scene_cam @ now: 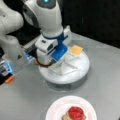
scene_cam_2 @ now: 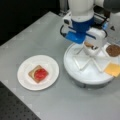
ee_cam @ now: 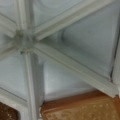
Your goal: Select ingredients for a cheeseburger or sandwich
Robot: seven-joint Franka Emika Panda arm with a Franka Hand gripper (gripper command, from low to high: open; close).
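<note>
Over the white round divided tray (scene_cam_2: 82, 75) the gripper (scene_cam_2: 91, 48) is hovering above the tan toast square (ee_cam: 82, 110); can't tell its jaw state. I'd centre it, avoiding the ribs. The toast-and-tomato sandwich (scene_cam_2: 38, 73) is sitting on the white plate (scene_cam_2: 25, 80).

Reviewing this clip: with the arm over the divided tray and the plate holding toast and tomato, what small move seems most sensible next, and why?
Probably a short straight descent. The gripper hangs low over the divided tray, and the wrist view shows a toast square in the compartment just below. The sandwich on the plate so far shows toast with the tomato disc on top, while the cheese and patty sit in the tray.
</note>
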